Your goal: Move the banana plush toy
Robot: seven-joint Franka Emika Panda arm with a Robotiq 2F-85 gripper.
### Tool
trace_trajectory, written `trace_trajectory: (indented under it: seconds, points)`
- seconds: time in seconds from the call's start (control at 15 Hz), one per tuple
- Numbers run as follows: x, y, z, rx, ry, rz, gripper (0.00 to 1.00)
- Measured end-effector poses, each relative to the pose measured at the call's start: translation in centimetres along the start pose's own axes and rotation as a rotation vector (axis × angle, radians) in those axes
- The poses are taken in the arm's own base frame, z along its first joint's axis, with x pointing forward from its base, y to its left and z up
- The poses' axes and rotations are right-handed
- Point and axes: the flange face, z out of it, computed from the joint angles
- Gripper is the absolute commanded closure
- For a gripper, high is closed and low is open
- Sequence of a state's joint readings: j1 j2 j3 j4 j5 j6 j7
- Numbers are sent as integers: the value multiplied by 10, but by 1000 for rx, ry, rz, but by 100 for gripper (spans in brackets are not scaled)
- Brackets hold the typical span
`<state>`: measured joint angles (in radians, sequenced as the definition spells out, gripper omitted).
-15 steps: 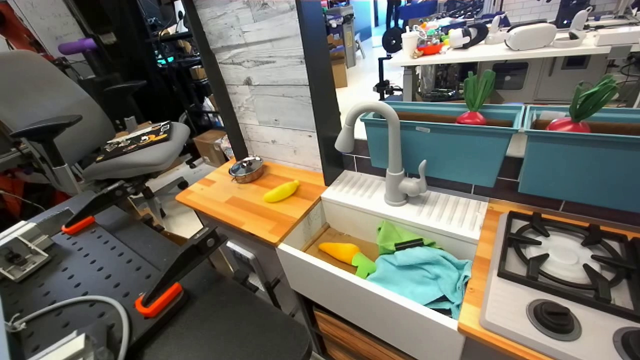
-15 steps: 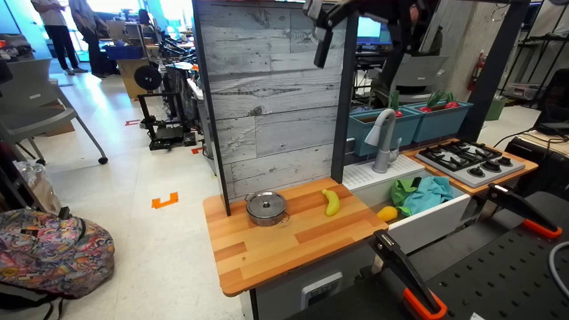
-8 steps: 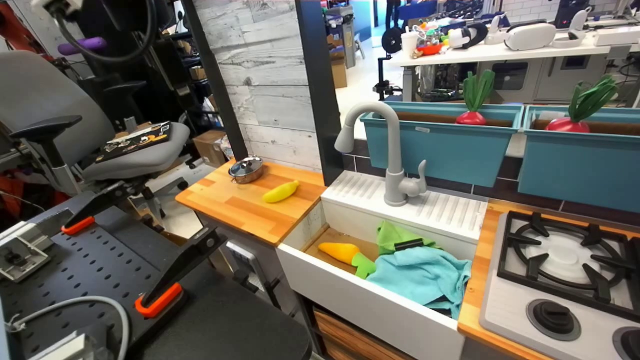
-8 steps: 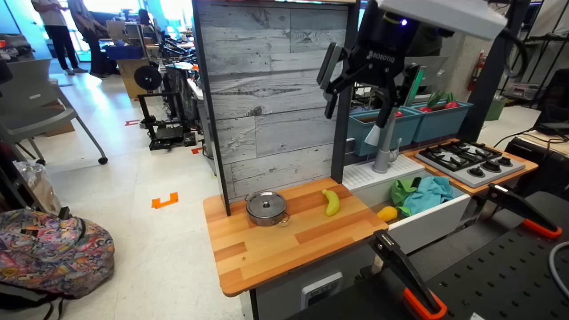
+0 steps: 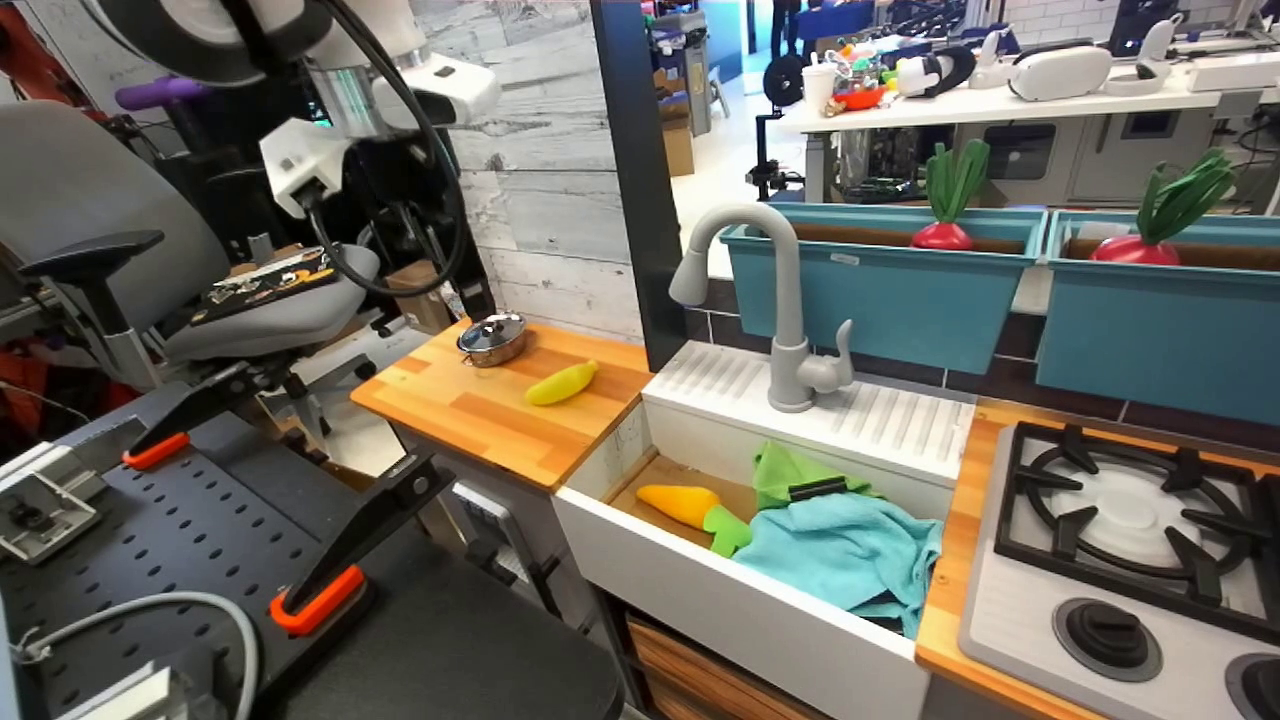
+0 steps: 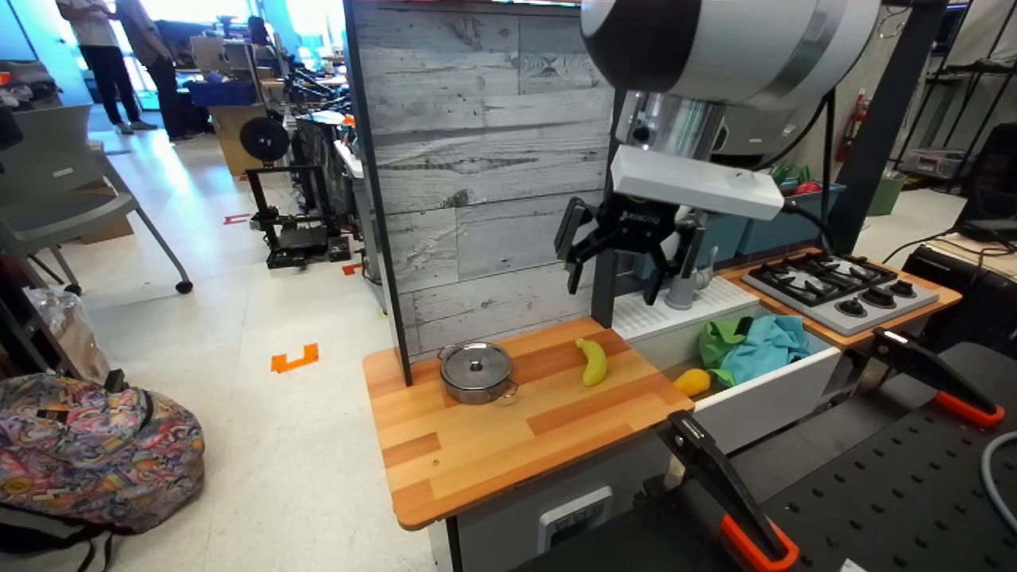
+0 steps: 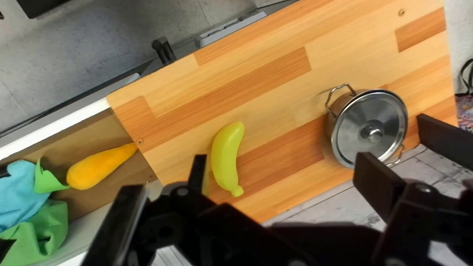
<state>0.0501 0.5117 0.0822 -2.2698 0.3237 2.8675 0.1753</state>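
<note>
countertop [image 6: 516, 433], banana [image 6: 595, 366], wide-spread jaws above

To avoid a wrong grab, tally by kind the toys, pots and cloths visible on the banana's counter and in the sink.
Toys: 2 (banana plush toy, orange-yellow toy)
Pots: 1 (lidded pot)
Cloths: 2 (green cloth, blue cloth)
Total: 5

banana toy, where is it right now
In both exterior views, the banana toy lies on the wooden counter, right of the lidded pot and left of the sink; the wrist view shows it left of the pot.
</note>
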Motion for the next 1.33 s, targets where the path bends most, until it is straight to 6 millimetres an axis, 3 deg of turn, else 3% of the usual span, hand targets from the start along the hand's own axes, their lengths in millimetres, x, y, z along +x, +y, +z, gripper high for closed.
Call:
trace_trajectory:
  seconds: [0.4, 0.67, 0.87, 1.33]
  points:
    - [36, 7, 63, -12, -16, 76, 0]
    - [48, 7, 95, -41, -12, 112, 0]
    - [54, 3, 110, -49, -6, 126, 0]
    - [62, 4, 125, -57, 1, 133, 0]
